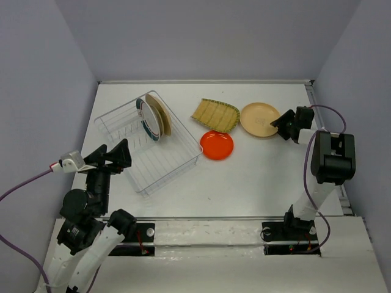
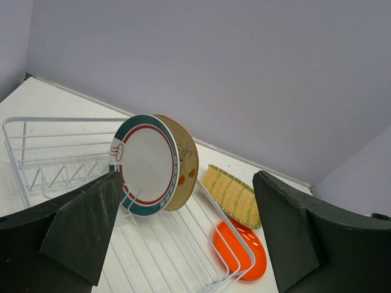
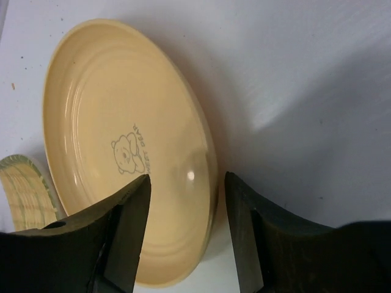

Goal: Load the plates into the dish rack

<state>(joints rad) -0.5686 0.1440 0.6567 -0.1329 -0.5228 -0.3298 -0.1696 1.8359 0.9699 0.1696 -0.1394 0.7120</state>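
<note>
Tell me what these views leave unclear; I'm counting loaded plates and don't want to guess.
Dish rack, top and left wrist views: the teal-rimmed plate and branch-design plate overlap, so a third behind them cannot be ruled out.
Tan plate, right wrist view: fingers of the right claw cover its near rim; contact cannot be told.
Fan-shaped plate, right wrist view: cut off by the left edge.

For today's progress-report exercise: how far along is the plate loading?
Done: the teal-rimmed plate and branch-design plate stand in the dish rack. In hand: the right gripper is open around the rim of the tan plate, not yet gripping. Remaining: that plate, the fan-shaped plate and the orange-red plate, all on the table.
</note>
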